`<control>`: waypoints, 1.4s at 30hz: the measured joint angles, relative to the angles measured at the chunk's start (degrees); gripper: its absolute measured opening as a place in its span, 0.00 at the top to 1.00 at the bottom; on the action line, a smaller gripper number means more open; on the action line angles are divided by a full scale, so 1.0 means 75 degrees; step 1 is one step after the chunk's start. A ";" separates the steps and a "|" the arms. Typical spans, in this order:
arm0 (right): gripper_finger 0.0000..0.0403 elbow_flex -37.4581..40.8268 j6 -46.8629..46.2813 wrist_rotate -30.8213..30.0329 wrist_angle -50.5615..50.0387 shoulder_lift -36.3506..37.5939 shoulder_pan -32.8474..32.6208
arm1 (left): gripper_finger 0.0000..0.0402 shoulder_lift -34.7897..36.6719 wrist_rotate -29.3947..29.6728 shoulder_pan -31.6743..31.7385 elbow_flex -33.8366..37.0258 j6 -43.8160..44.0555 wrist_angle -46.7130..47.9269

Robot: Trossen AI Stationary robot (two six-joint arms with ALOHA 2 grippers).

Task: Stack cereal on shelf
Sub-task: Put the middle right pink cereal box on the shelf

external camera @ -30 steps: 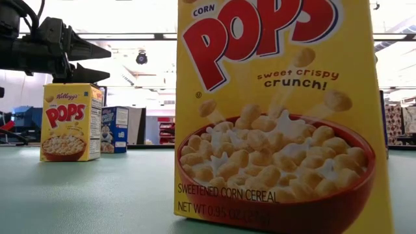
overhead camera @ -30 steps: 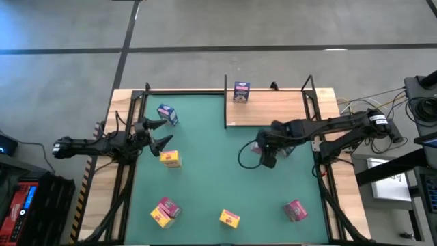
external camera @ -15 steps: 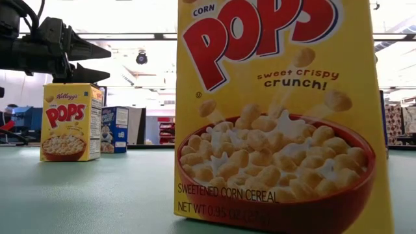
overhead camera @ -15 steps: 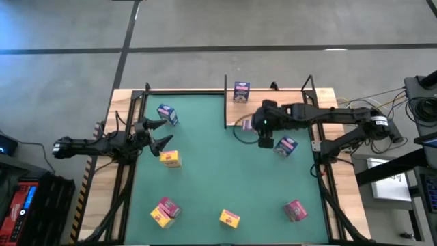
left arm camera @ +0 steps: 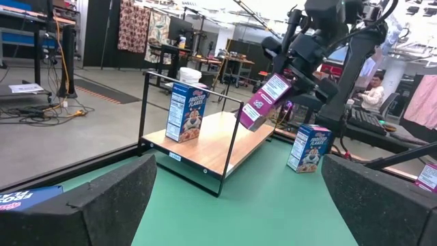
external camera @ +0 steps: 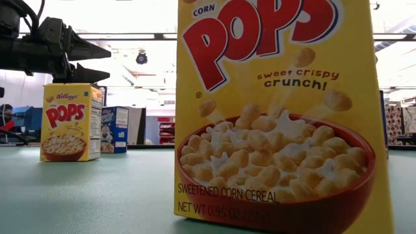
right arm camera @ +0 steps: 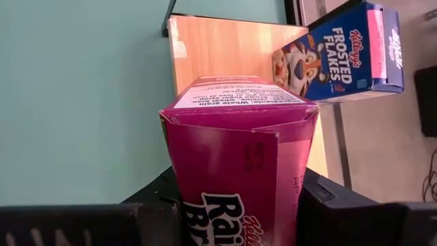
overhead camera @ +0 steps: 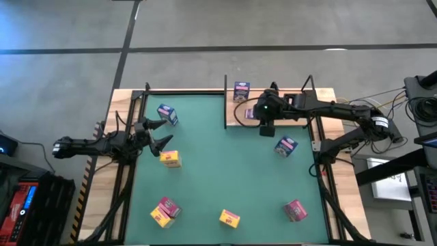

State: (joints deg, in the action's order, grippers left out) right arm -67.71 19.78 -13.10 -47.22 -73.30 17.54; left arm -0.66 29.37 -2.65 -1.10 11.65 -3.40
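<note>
One pink box (right arm camera: pixel 239 164) label readable, right-wrist view only

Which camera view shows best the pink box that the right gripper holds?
The right wrist view: the pink box is up close in it, clamped in the right gripper. The left wrist view shows it tilted, in the air above the shelf. The high view mostly hides it under the arm; the low view misses it.
</note>
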 joint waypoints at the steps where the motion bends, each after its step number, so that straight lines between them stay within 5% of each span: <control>1: 0.65 0.0007 -0.0113 0.0004 -0.0003 0.0000 -0.0004 | 0.00 0.0002 -0.0001 0.0000 0.0001 0.0001 0.0000; 7: 0.65 0.0012 -0.0281 -0.0005 -0.0023 0.0000 0.0021 | 0.00 0.0002 0.0002 0.0002 0.0003 0.0000 0.0000; 22: 0.65 0.0056 0.1919 0.0282 -0.0060 -0.0477 0.0171 | 0.00 -0.0001 -0.0001 0.0002 0.0002 -0.0001 0.0000; 42: 0.65 -0.0805 0.3787 0.0615 -0.0838 -0.1058 0.1733 | 0.00 0.0002 0.0001 0.0000 0.0000 0.0001 0.0000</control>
State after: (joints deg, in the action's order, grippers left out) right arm -73.74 48.19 -8.49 -53.50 -81.23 30.54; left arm -0.65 29.38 -2.65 -1.10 11.66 -3.40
